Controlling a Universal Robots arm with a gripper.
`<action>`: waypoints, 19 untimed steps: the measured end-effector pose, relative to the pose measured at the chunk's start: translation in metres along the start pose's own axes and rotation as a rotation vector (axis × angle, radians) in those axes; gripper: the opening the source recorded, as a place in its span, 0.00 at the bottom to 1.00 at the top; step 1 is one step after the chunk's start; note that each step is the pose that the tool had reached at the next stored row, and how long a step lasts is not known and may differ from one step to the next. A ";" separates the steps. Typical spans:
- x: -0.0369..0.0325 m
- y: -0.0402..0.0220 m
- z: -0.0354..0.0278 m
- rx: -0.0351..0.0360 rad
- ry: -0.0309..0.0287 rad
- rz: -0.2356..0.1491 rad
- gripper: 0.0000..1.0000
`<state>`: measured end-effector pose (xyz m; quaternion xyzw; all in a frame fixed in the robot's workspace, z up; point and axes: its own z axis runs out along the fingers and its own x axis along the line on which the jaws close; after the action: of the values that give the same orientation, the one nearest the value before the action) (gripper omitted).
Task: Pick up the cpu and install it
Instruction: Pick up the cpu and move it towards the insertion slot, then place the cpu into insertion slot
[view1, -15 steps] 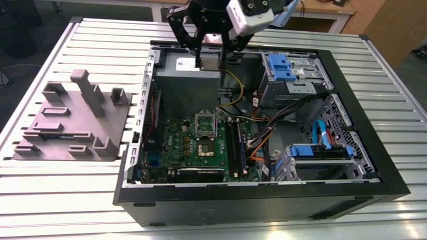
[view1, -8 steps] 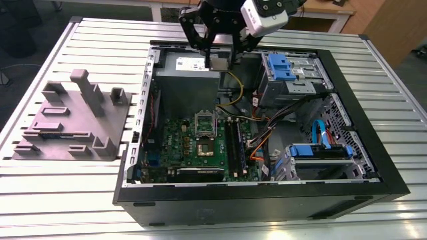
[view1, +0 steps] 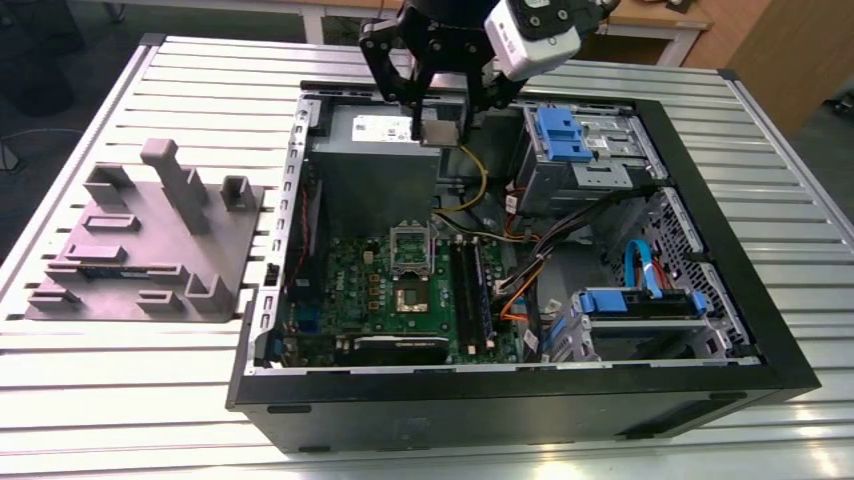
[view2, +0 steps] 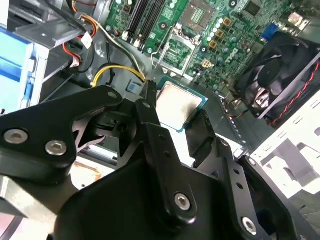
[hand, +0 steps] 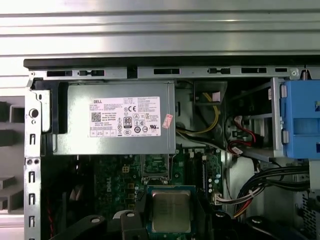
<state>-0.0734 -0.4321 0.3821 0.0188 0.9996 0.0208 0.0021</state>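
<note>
My gripper (view1: 441, 127) hangs over the far end of the open computer case (view1: 534, 385) and is shut on the cpu (view1: 442, 133), a small flat square chip with a silvery top. In both wrist views the cpu (view2: 177, 104) (hand: 171, 210) sits level between the black fingers (view2: 150, 107), pinched at two opposite edges. The dark square socket (view1: 411, 296) lies open on the green motherboard (view1: 354, 300), with its hinged metal frame (view1: 410, 246) raised. The socket (view2: 200, 12) is some way from the chip, which is held well above the board.
A grey power supply (view1: 374, 165) with a white label fills the case's far corner beneath the gripper. Blue drive brackets (view1: 563, 135) (view1: 647, 300) and loose cables (view1: 534, 265) crowd the exterior view's right. A grey fixture (view1: 140, 245) stands outside at its left.
</note>
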 end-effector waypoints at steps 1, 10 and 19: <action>-0.0002 -0.0015 0.0004 -0.0002 -0.0001 0.000 0.47; -0.0005 -0.0035 0.0028 0.0007 -0.0001 0.000 0.47; -0.0006 -0.0071 0.0045 0.0009 -0.0001 0.000 0.47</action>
<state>-0.0730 -0.4390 0.3773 0.0188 0.9996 0.0203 0.0021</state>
